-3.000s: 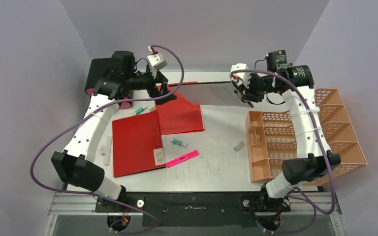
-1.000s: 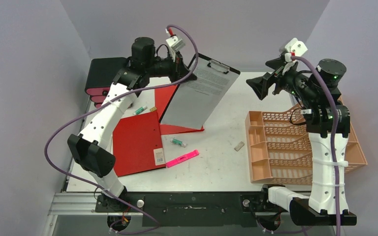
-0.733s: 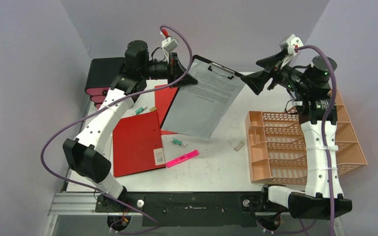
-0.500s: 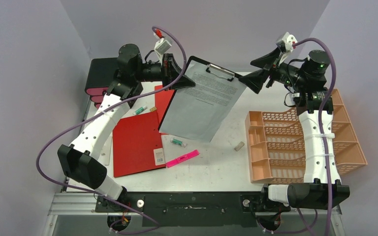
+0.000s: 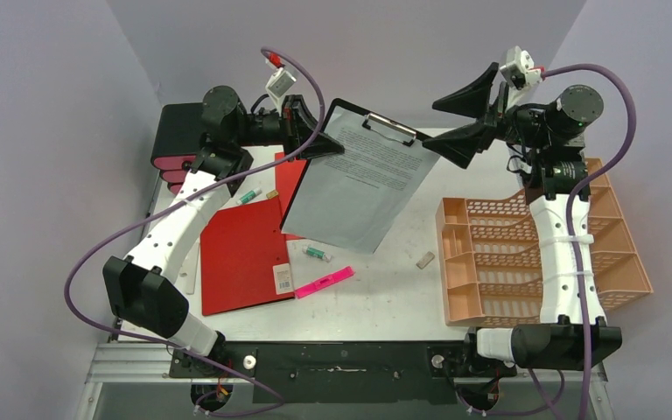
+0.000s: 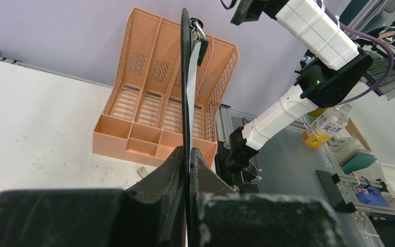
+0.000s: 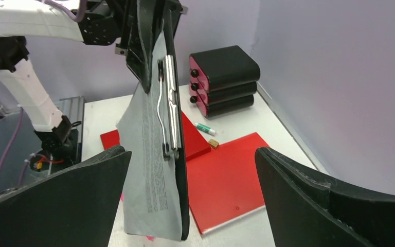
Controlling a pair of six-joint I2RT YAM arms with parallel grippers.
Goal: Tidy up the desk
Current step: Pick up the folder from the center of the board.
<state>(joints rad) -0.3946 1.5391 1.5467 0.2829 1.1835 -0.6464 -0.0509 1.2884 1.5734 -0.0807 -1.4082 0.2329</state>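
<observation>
Clamping the clipboard (image 5: 363, 188), left tool (image 5: 311, 143) sees only its edge; right tool (image 5: 467, 118) gapes.

Scuffed white desk (image 5: 385, 302), closed red folder (image 5: 241, 254) flat at left, pink highlighter (image 5: 324, 282) beside its near corner, green-capped tube (image 5: 318, 254) close by, second tube (image 5: 248, 197) past the folder's far edge, beige chip (image 5: 425, 260) near orange file rack (image 5: 468, 254) at right, black drawer box (image 5: 175, 131) far left.
</observation>
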